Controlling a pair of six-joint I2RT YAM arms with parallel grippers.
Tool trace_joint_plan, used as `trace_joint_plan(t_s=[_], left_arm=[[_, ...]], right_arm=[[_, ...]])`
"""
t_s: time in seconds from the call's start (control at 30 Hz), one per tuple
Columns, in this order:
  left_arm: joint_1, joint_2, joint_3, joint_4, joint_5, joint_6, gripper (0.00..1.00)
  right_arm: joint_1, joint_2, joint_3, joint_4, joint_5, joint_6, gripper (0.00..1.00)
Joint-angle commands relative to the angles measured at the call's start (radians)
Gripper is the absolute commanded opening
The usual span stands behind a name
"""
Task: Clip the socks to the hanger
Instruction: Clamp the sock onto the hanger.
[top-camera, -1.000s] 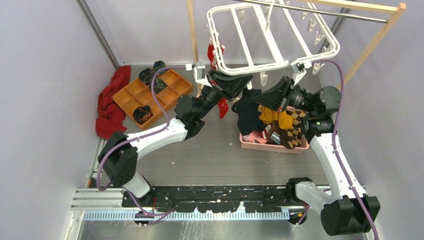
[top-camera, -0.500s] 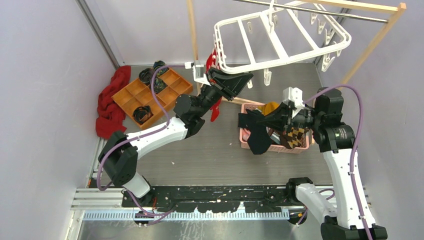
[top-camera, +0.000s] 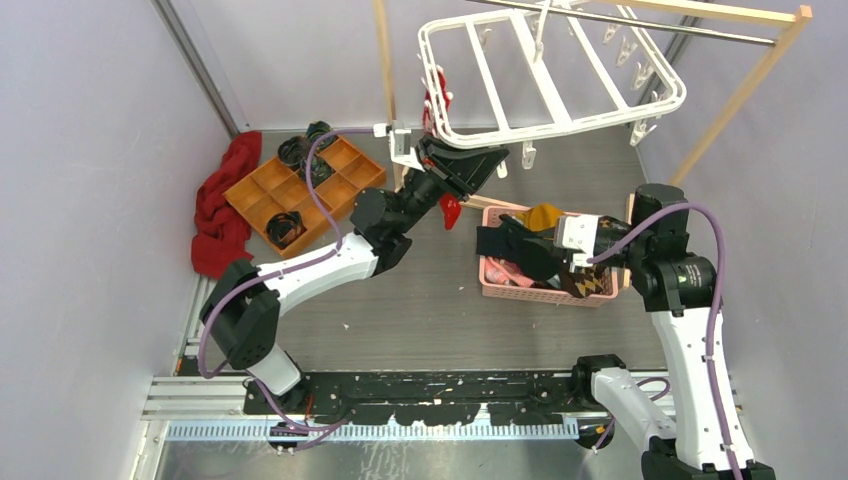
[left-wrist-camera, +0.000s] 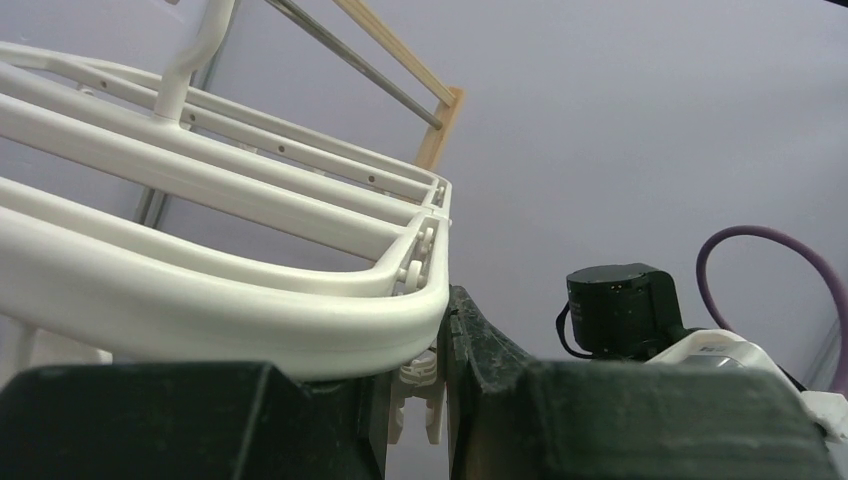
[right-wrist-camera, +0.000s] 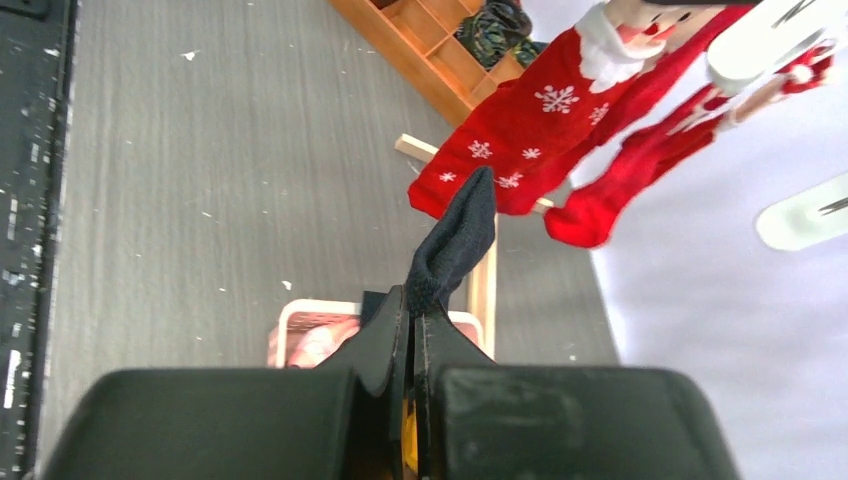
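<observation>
Pale lilac walls close in a grey bench (top-camera: 430, 300), and a wooden rack (top-camera: 745, 80) rises across the upper right of the overhead view.

The black sock (right-wrist-camera: 455, 240) is the one in play. It is pinched at one end between the tightly closed fingers of the right gripper (right-wrist-camera: 410, 305), and its free end sticks out past the fingertips. In the overhead view it hangs just right of centre, above the left end of the pink basket (top-camera: 545, 296). The other socks, mustard and argyle among them, are heaped in that basket.

The hanger (left-wrist-camera: 220, 305) hangs from the rack's rod at the upper centre of the overhead view, tilted. Two red Christmas socks (right-wrist-camera: 520, 130) are already clipped at its left side. The left gripper (top-camera: 488, 163) is up at the near-left corner of the frame. Its jaws are partly closed, and a small white clip (left-wrist-camera: 415, 400) sits between them. It seems to be squeezing that clip, though the wrist view is too close to be sure.

I judge the step in hand to be bringing the lifted sock to the hanger. Next, the right arm must carry the sock up and left to that corner and slide its free end into the clip's mouth. The left gripper must hold the clip open until the fabric is seated. The frame swings freely, so the approach should be slow.

An orange compartment tray (top-camera: 300, 195) and a red cloth (top-camera: 220, 215) lie at the left.
</observation>
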Motion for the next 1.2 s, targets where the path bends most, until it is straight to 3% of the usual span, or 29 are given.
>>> trace_joint_plan(t_s=[0.0,0.2,0.43,0.6,0.7,0.87,1.0,1.17], left_arm=[[0.006,-0.001,0.045,0.068,0.003,-0.015,0.03],[0.008,-0.006,0.041,0.066,-0.033,-0.029,0.02],[0.007,-0.034,0.038,0.018,-0.094,-0.045,0.01],[0.008,-0.047,0.035,-0.011,-0.127,-0.071,0.0],[0.006,-0.057,0.028,-0.017,-0.146,-0.082,0.0],[0.008,-0.069,0.027,-0.024,-0.162,-0.098,0.0],[0.008,-0.071,0.028,-0.016,-0.162,-0.11,0.0],[0.008,-0.066,0.032,-0.008,-0.163,-0.121,0.0]], right_arm=[[0.007,-0.018,0.048,0.03,0.011,-0.075,0.01],[0.013,-0.03,0.025,0.266,0.067,0.236,0.01],[0.037,-0.114,-0.074,0.51,0.191,0.45,0.01],[0.038,-0.047,-0.01,0.466,0.018,0.631,0.01],[0.045,-0.033,-0.067,0.739,-0.017,0.923,0.01],[0.058,0.019,-0.107,1.014,-0.077,1.194,0.01],[0.086,0.078,-0.16,1.33,-0.046,1.46,0.01],[0.158,0.138,-0.169,1.508,0.029,1.604,0.01]])
